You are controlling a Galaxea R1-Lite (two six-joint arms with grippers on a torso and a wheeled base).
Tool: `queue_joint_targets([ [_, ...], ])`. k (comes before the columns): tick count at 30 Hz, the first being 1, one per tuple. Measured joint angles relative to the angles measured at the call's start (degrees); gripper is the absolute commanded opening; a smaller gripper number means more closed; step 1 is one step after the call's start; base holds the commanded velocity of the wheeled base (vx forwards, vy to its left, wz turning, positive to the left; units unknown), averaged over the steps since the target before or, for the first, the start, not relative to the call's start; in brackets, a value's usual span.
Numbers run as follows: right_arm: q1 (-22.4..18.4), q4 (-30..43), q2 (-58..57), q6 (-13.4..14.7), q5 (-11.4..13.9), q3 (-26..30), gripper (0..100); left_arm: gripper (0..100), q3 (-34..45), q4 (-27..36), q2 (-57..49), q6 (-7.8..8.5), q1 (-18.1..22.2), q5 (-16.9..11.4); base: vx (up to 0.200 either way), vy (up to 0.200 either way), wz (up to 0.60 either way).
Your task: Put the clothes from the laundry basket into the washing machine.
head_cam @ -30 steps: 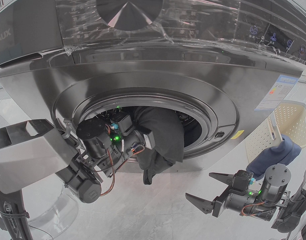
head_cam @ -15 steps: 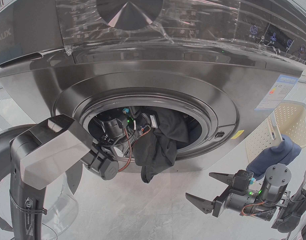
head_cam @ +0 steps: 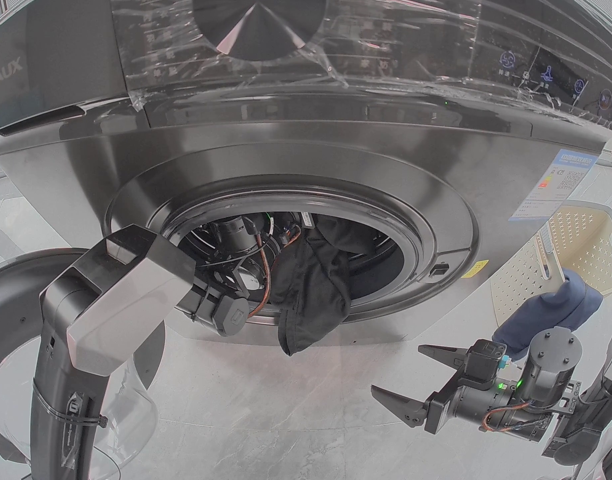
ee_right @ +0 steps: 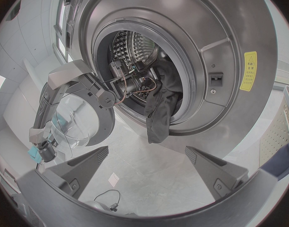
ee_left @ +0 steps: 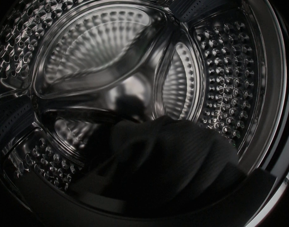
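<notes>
A black garment (head_cam: 313, 288) hangs over the lower lip of the washing machine's (head_cam: 319, 135) round opening, part inside the drum and part dangling outside. From inside, the black garment (ee_left: 169, 155) lies heaped on the drum's front edge. My left arm reaches into the opening, its wrist (head_cam: 253, 241) beside the black garment (ee_right: 161, 107). My right gripper (head_cam: 396, 370) hovers open and empty above the floor, right of the opening, in front of the laundry basket (head_cam: 586, 241). A blue garment (head_cam: 549, 311) hangs over the basket's rim.
The machine's glass door (head_cam: 13, 341) stands swung open at the left, behind my left arm. Pale tiled floor (head_cam: 286, 408) lies free below the opening. In the right wrist view the open right gripper (ee_right: 145, 148) faces the opening, with the basket (ee_right: 286, 117) at one side.
My left arm has pushed deeper into the drum, carrying the black garment farther in, so less of it hangs outside. The right arm has not moved.
</notes>
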Motion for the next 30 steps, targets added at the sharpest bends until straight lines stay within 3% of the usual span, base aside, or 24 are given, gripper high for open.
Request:
queue_joint_targets([
  [7, 0.22, -0.02, 0.06, 0.02, 0.04, -0.33, 100, 100, 4.33, 1.10, -0.99, -0.05, -1.10, 0.09, 0.000, 0.000, 0.00],
  [19, 0.93, -0.05, 0.12, 0.06, 0.04, -1.41, 100, 100, 15.46, 8.24, -4.16, 0.20, -3.24, -0.71, 0.000, 0.000, 0.00],
  [20, 0.93, -0.07, 0.12, 0.04, 0.04, -1.41, 100, 0, 15.82, 8.44, -4.10, 0.22, -3.28, -0.73, 0.000, 0.000, 0.00],
  [30, 0.88, -0.13, 0.23, 0.06, 0.04, -1.90, 100, 0, 15.48, 11.06, -3.30, 0.22, -3.00, -0.73, 0.000, 0.000, 0.00],
])
